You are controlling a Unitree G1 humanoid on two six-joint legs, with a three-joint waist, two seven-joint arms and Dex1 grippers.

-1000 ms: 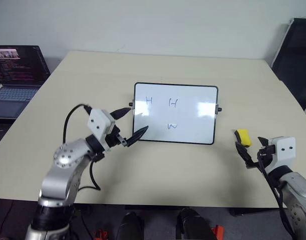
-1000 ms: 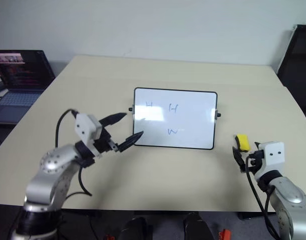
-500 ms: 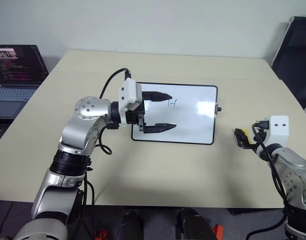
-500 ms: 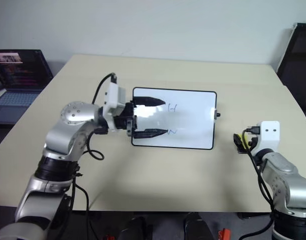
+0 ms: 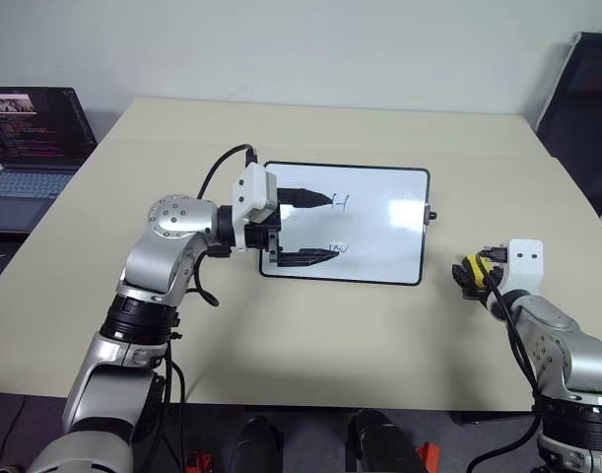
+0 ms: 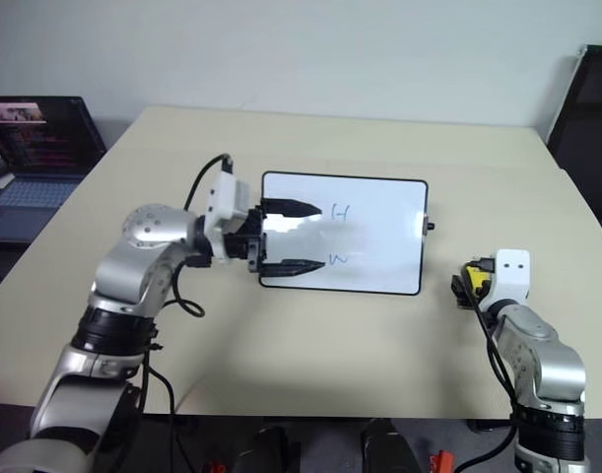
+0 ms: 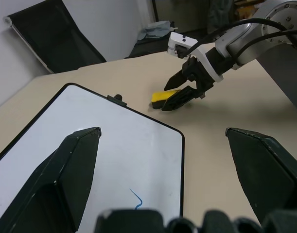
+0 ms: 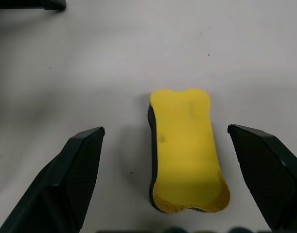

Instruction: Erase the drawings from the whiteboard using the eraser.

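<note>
Glossy white rectangular whiteboard (image 5: 374, 222) throwing glare inside a thin black frame. Beside it, smooth matt beige tabletop (image 5: 310, 325). Off its short side, bright yellow foam-like eraser block (image 8: 186, 148), matt, dark underside, lightly soiled at one end.

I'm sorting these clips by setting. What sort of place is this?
Probably an office or lab workspace: a plain beige table against a bare white wall, an open laptop showing what looks like code, and a dark chair at the side.
</note>
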